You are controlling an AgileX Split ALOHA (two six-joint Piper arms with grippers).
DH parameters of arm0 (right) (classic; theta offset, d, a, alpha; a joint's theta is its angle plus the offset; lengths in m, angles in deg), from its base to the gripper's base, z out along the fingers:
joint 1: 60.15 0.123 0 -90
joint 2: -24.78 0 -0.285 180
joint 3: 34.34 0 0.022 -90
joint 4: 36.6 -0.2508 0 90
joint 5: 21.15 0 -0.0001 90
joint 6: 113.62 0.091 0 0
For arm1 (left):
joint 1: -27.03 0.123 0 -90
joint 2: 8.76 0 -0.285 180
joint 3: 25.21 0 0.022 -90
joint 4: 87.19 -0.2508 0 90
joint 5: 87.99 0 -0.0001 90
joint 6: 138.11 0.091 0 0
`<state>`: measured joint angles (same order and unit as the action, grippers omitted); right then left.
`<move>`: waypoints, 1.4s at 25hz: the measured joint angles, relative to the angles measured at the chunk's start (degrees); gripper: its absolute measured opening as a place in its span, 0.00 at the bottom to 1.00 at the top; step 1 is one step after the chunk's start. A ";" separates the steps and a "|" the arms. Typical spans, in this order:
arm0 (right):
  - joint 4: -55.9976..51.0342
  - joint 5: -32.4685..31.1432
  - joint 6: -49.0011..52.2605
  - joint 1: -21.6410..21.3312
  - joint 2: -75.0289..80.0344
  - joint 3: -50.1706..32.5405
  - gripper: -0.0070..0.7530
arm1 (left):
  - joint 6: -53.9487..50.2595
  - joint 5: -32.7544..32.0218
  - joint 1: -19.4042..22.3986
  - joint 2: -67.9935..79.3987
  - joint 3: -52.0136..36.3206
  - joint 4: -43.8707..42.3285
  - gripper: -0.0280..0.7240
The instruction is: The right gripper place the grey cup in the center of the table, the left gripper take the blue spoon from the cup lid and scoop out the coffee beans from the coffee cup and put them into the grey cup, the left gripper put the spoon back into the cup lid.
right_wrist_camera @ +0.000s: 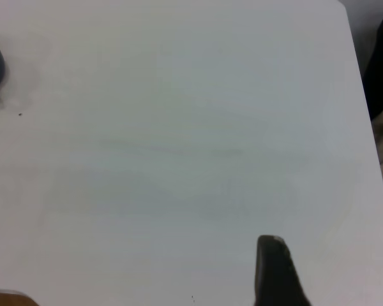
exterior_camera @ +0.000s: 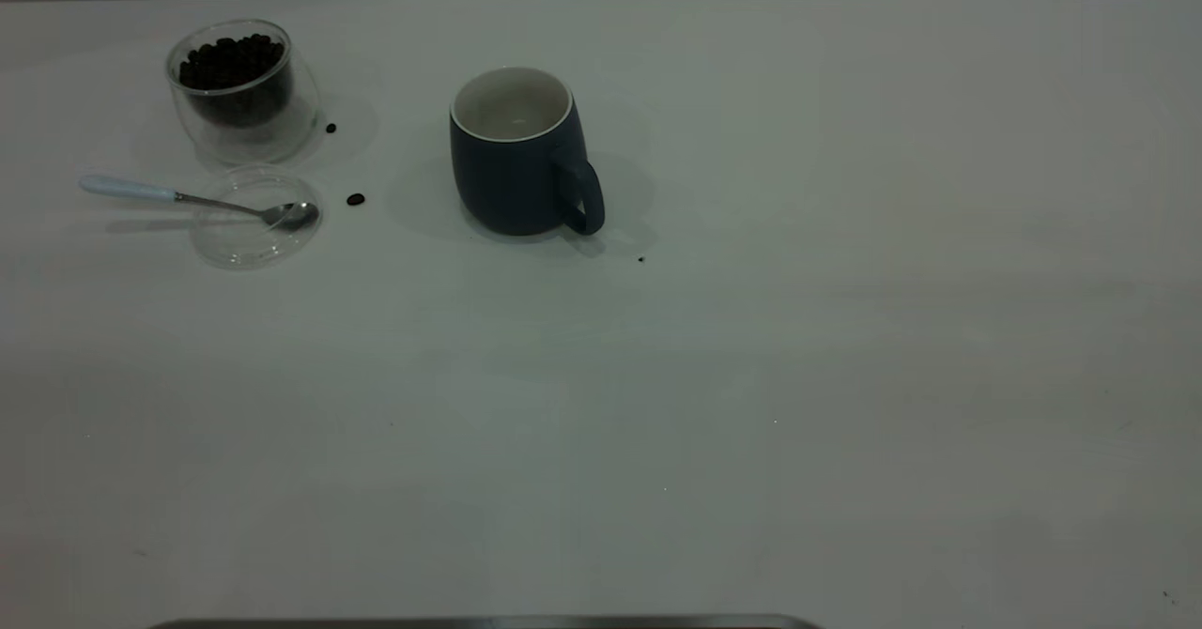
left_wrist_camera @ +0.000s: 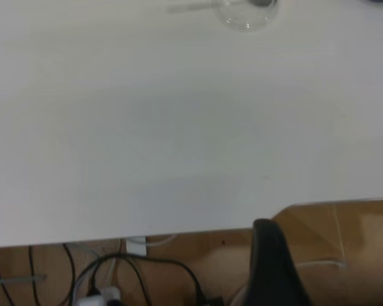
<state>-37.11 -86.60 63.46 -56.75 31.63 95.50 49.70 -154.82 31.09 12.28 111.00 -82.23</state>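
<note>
Grey cup [exterior_camera: 519, 155] stands upright on the white bench [exterior_camera: 751, 375], slightly left of mid-width and toward the far edge in the exterior view. Rounded dark blue-grey body, white interior and rim, loop handle facing the camera and a bit right. From this angle the inside looks bare, though the bottom is only partly visible. A small dark speck lies on the bench just beside the handle.

Well to the left: coffee cup [exterior_camera: 239, 89], clear double-walled glass with rounded sides, holding dark coffee beans [exterior_camera: 230, 61] nearly to the rim. Two stray beans lie on the bench between it and the grey cup.

Cup lid [exterior_camera: 254, 221] lies flat just in front of the coffee cup, a clear shallow disc whose edges are hard to trace against the white. Blue spoon [exterior_camera: 188, 199] has its shiny metal bowl in the lid; the pale blue handle sticks out left over the rim.

Neither arm shows in the exterior view. The left wrist view shows one dark finger [left_wrist_camera: 277, 268] of the left hand [left_wrist_camera: 287, 280] at the bench's near edge, with wooden floor and cables below, and the lid and spoon cut off far away. The right wrist view shows one finger [right_wrist_camera: 274, 271] of the right hand [right_wrist_camera: 293, 280] over bare bench, with a sliver of the grey cup cut off at the frame edge. For both hands only one finger is visible, but the left hand is open and the right partly open.
</note>
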 joint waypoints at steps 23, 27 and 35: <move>0.00 0.00 0.00 0.00 0.00 0.00 0.54 | -7.13 0.26 -6.28 -8.91 -3.74 -4.60 0.76; 0.00 0.00 0.00 0.00 0.00 0.00 0.54 | -8.67 0.70 -7.96 -9.03 -4.54 -5.35 0.76; 0.00 0.00 0.00 0.00 0.00 0.00 0.54 | -8.97 1.76 -7.96 -9.03 -5.46 -5.30 0.75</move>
<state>-37.11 -86.60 63.46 -56.75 31.63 95.50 40.73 -153.07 23.13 3.25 105.54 -87.53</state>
